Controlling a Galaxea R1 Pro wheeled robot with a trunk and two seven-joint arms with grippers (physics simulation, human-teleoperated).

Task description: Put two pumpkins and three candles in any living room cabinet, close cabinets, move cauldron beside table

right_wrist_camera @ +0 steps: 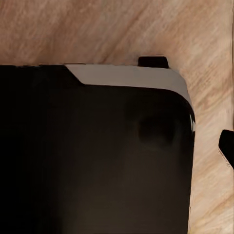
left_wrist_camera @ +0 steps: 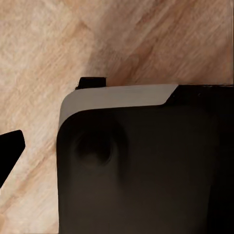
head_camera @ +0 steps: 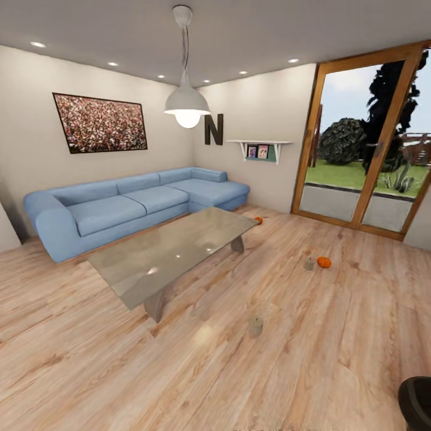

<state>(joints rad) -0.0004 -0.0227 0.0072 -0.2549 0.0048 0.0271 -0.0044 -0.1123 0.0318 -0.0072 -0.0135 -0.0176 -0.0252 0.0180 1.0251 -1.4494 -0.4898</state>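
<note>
Living room, wood floor [head_camera: 179, 371]. One pumpkin [head_camera: 324, 262] touching a candle [head_camera: 309, 263], out toward the glass door [head_camera: 365, 137]. Second pumpkin [head_camera: 258, 220] just past far corner of glass tabletop [head_camera: 173, 248]. Another candle [head_camera: 256, 325] alone, nearer. Blue sofa [head_camera: 131, 203] behind. Tool state, either arm: cannot tell

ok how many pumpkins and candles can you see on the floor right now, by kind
pumpkins: 2, one by the table's far corner, one further right
candles: 2, one beside the right pumpkin, one nearer the camera
total: 4
</note>
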